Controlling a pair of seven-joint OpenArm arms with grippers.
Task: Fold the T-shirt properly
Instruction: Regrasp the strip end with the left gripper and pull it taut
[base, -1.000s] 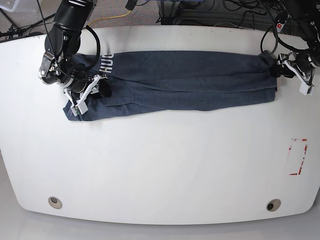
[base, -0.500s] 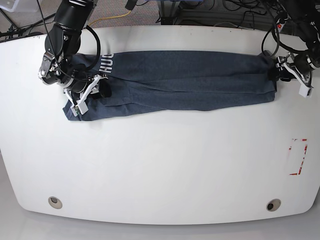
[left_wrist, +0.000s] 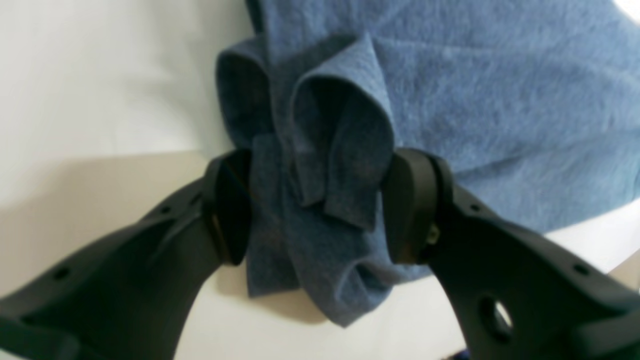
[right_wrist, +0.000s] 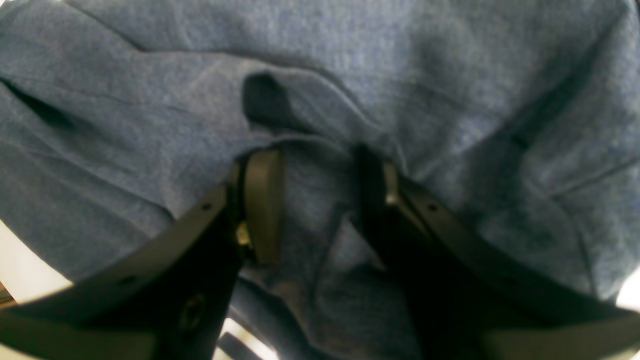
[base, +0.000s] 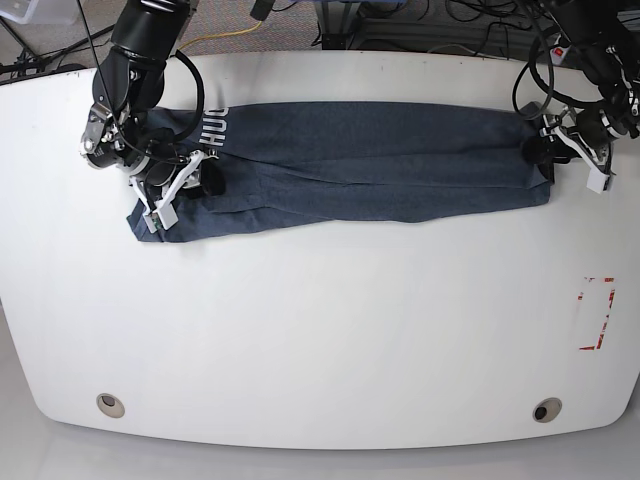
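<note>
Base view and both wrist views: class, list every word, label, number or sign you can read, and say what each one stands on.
"HU": white block letters, turned sideways, on the dark heathered navy-blue cotton T-shirt near the right gripper; further letters are cut off by a fold.
Red-and-white rectangular mark on the white table: no readable text.
Left wrist view and right wrist view: only plain blue fabric, nothing to read.

A robotics lab bench is indicated. A white rounded table (base: 320, 340) with two cable grommets (base: 110, 405) is seen from overhead, red tape markings (base: 598, 313) are stuck near its edge, and bundled black cables (base: 420, 20) and a yellow lead (base: 225, 35) are strewn on grey carpet behind it.
</note>
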